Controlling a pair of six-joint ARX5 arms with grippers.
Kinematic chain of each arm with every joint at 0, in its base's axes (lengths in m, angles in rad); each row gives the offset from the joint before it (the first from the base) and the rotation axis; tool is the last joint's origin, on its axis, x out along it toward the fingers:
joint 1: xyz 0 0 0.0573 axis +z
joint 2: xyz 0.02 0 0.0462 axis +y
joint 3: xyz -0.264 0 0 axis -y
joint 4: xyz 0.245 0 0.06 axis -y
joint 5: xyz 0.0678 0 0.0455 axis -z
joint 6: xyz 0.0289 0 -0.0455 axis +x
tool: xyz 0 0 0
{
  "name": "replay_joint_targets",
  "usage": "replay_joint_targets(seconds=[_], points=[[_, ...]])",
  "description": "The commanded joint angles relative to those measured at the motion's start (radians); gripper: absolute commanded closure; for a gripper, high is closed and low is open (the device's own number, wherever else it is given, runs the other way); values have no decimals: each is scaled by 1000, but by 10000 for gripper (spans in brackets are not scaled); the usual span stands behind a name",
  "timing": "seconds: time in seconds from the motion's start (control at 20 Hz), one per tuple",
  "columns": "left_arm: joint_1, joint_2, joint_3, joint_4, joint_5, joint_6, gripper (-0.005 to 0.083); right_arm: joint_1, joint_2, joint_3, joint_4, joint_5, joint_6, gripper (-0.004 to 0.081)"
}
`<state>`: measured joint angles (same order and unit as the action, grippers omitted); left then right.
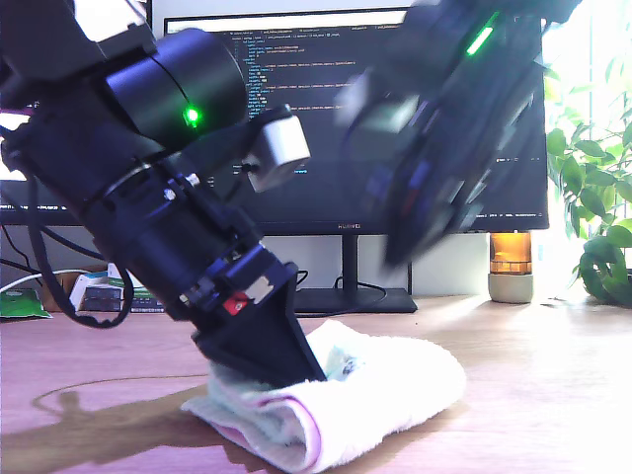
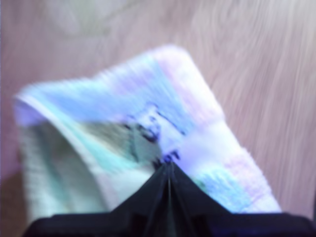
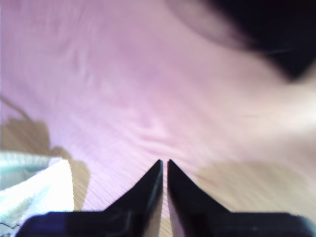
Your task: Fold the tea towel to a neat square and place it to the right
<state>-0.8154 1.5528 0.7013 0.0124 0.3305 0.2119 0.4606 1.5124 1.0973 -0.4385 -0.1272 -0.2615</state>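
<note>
Tea towel (image 1: pixel 346 400) — soft, fluffy white terry with a pale pink stripe along its rolled edge — lies folded in a thick bundle on the wooden table (image 1: pixel 533 395). My first gripper (image 1: pixel 281 365) presses its black pointed tip onto the cloth, jaws closed together. My second gripper (image 3: pixel 164 165) hangs blurred above bare wood, jaws nearly shut, holding nothing. Open table spreads toward the exterior view's right; behind stands a monitor (image 1: pixel 336 118).

Strong daylight enters from the exterior view's right, overexposing the pale wooden tabletop (image 1: pixel 553 395) there. The raised black robot arm (image 1: pixel 434 128) is motion-blurred. Both wrist views are soft and violet-tinted.
</note>
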Motion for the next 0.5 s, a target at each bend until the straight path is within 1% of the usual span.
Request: replay_joint_targets(seconds=[0.0, 0.1, 0.15, 0.3, 0.45], points=[[11, -67, -14, 12, 1, -3, 797, 15, -27, -11, -35, -25, 5, 783], [19, -131, -14, 0, -1, -3, 797, 24, -67, -11, -73, -58, 45, 783], [26, -169, -14, -21, -15, -4, 797, 40, -80, -11, -89, -69, 67, 783], [55, -285, -14, -103, -80, -6, 797, 97, -90, -19, -97, -66, 106, 783], [96, -375, -14, -172, -90, -7, 797, 174, -90, -61, -78, -46, 121, 783]])
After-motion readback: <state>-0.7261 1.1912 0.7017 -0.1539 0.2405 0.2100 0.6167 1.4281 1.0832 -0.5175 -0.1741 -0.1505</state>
